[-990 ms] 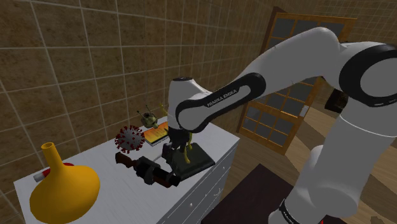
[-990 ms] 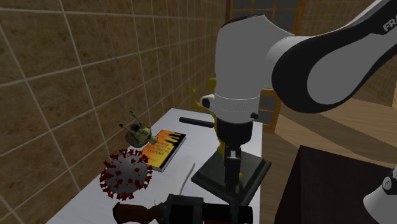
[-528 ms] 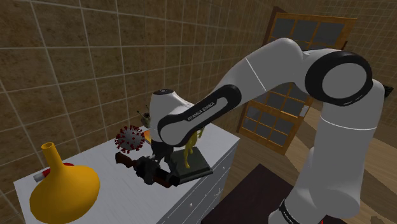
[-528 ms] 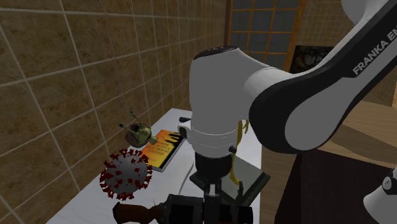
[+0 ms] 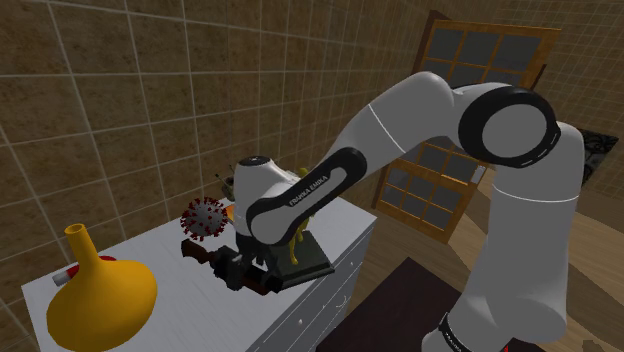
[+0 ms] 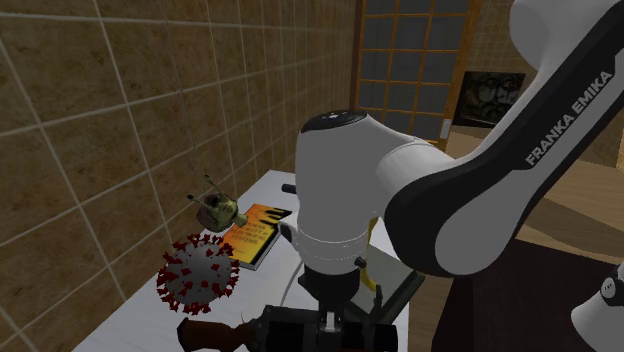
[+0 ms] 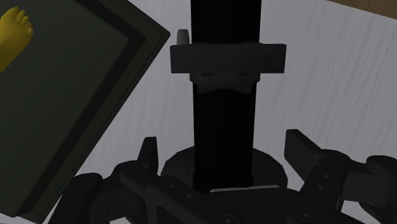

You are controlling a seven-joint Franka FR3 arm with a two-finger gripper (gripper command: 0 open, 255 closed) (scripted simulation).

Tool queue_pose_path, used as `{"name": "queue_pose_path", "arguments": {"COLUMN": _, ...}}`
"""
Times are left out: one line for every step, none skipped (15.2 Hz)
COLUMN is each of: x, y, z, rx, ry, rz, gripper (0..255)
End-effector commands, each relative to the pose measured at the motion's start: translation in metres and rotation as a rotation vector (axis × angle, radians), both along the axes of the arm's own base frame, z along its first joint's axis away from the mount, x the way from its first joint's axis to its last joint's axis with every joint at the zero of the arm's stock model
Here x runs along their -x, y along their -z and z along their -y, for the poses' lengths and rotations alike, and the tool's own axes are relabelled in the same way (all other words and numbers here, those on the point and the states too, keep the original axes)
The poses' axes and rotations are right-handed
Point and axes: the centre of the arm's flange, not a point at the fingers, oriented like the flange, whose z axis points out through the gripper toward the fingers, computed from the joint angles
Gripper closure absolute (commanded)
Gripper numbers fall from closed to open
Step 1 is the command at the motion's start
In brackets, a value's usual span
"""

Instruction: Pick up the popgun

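Open hand (image 7: 224,149) straddles the black popgun (image 7: 226,108) without touching, dark slab (image 7: 76,108) just beside, red-spiked ball (image 5: 204,217) near.

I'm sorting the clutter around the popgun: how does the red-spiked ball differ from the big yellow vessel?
The spiky ball is grey and covered in dark red spikes; the yellow vessel is smooth. The ball is small and round; the vessel is much bigger, a wide body under a narrow upright neck. The ball lies beside the popgun; the vessel stands apart, at the shoulder view's lower left. Both rest on the white table.
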Motion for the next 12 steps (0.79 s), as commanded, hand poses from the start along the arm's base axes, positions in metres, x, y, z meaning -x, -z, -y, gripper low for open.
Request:
{"name": "queue_pose_path", "arguments": {"x": -0.001, "y": 0.002, "z": 0.000, "rx": 0.000, "ry": 0.001, "rz": 0.000, "gripper": 255}}
{"name": "queue_pose_path", "arguments": {"x": -0.001, "y": 0.002, "z": 0.000, "rx": 0.000, "ry": 0.001, "rz": -0.001, "gripper": 255}}
{"name": "queue_pose_path", "arguments": {"x": -0.001, "y": 0.002, "z": 0.000, "rx": 0.000, "ry": 0.001, "rz": -0.001, "gripper": 255}}
{"name": "queue_pose_path", "arguments": {"x": -0.001, "y": 0.002, "z": 0.000, "rx": 0.000, "ry": 0.001, "rz": -0.001, "gripper": 255}}
{"name": "queue_pose_path", "arguments": {"x": -0.001, "y": 0.002, "z": 0.001, "rx": 0.000, "ry": 0.001, "rz": -0.001, "gripper": 255}}
{"name": "queue_pose_path", "arguments": {"x": -0.001, "y": 0.002, "z": 0.001, "rx": 0.000, "ry": 0.001, "rz": -0.001, "gripper": 255}}
{"name": "queue_pose_path", "arguments": {"x": 0.000, "y": 0.002, "z": 0.001, "rx": 0.000, "ry": 0.001, "rz": -0.001, "gripper": 255}}
{"name": "queue_pose_path", "arguments": {"x": 0.000, "y": 0.001, "z": 0.001, "rx": 0.000, "ry": 0.001, "rz": -0.001, "gripper": 255}}
{"name": "queue_pose_path", "arguments": {"x": 0.000, "y": 0.002, "z": 0.001, "rx": 0.000, "ry": 0.001, "rz": -0.001, "gripper": 255}}
{"name": "queue_pose_path", "arguments": {"x": 0.000, "y": 0.002, "z": 0.001, "rx": 0.000, "ry": 0.001, "rz": 0.000, "gripper": 255}}
{"name": "queue_pose_path", "arguments": {"x": 0.000, "y": -0.004, "z": 0.001, "rx": 0.000, "ry": 0.001, "rz": 0.000, "gripper": 255}}
{"name": "queue_pose_path", "arguments": {"x": 0.000, "y": -0.009, "z": 0.001, "rx": 0.000, "ry": 0.001, "rz": 0.000, "gripper": 255}}
